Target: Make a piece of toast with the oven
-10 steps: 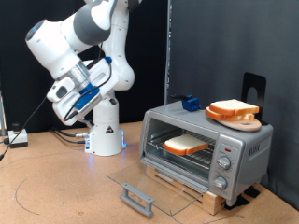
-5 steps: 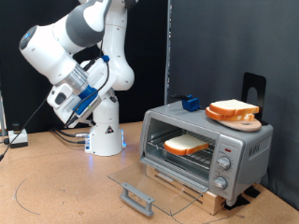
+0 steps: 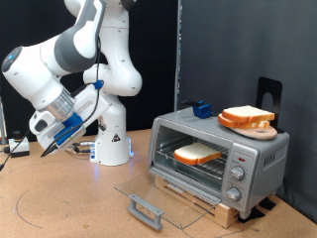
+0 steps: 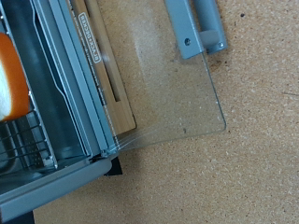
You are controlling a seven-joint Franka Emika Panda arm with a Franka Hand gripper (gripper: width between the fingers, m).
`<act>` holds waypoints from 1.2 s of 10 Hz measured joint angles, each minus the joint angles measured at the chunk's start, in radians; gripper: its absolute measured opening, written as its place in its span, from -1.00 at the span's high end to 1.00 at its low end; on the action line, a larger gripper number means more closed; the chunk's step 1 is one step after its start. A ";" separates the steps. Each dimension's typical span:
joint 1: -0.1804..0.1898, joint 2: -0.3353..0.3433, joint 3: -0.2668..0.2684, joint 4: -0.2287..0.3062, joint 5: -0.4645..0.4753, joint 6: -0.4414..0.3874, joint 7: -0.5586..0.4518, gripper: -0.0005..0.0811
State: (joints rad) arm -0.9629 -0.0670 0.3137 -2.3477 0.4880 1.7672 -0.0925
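Observation:
The silver oven (image 3: 223,159) stands at the exterior view's right on a wooden board. Its glass door (image 3: 158,193) is dropped open flat, with the grey handle (image 3: 146,210) towards the front. A piece of toast (image 3: 198,154) lies on the wire rack inside. Two more slices lie stacked on a round wooden plate on the oven's roof. The gripper (image 3: 48,147) hangs in the air far to the exterior view's left, well away from the oven, and nothing shows between its fingers. The wrist view shows the open door (image 4: 177,93), its handle (image 4: 194,26) and the toast's edge (image 4: 7,79), but no fingers.
A small blue object (image 3: 203,108) sits on the oven's roof beside the plate (image 3: 260,129). The knobs (image 3: 236,177) are on the oven's right panel. The robot's base (image 3: 111,147) stands behind. Cables and a box (image 3: 15,147) lie at the far left edge.
The arm has swung down and towards the exterior view's left, carrying the gripper further from the oven. The oven, its open door and all three slices have not moved.

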 joint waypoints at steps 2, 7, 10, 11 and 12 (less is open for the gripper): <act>-0.003 0.001 -0.016 0.006 0.005 -0.156 -0.178 -0.99; -0.015 0.021 -0.048 -0.055 0.029 -0.120 -0.359 -0.99; -0.015 0.055 -0.046 -0.037 0.006 -0.182 -0.450 -0.99; -0.014 0.081 -0.041 -0.040 0.006 -0.144 -0.455 -0.99; -0.010 0.114 -0.035 -0.042 0.006 -0.099 -0.454 -0.99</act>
State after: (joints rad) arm -0.9732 0.0472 0.2783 -2.3897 0.4943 1.6679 -0.5469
